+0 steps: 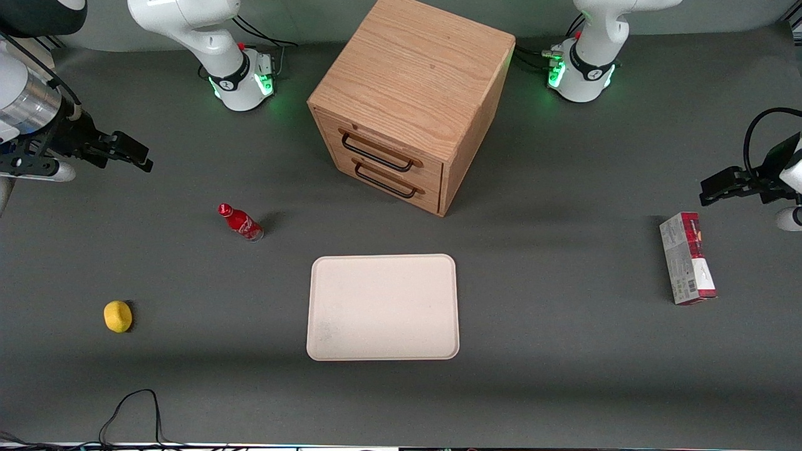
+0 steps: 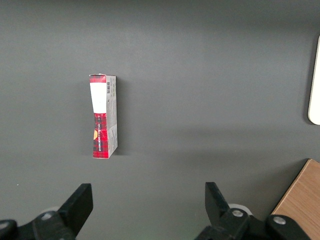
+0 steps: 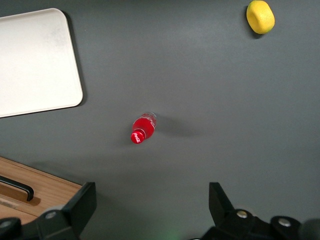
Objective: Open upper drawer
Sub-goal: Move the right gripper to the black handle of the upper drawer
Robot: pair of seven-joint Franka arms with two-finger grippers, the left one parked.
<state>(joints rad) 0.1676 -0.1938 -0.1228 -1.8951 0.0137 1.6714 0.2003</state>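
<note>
Oak cabinet (image 1: 413, 94) sits mid-counter, closed upper drawer (image 1: 382, 147) likely stiff and sliding under a straight pull; best hold is mid-span on its black bar handle (image 1: 376, 152); gripper (image 1: 128, 153) hovers well apart toward the working arm's end, fingers (image 3: 80, 207) spread wide, empty.

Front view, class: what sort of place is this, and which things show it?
Probably a robotics lab test bench: arm bases bolted to a grey table, staged props like the cabinet, upper drawer shut, and tray. The tool hangs open, away from the cabinet.

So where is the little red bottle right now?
The red bottle stands on the table toward the working arm's end, between the cabinet and the lemon; the open gripper hovers farther off, touching nothing.
</note>
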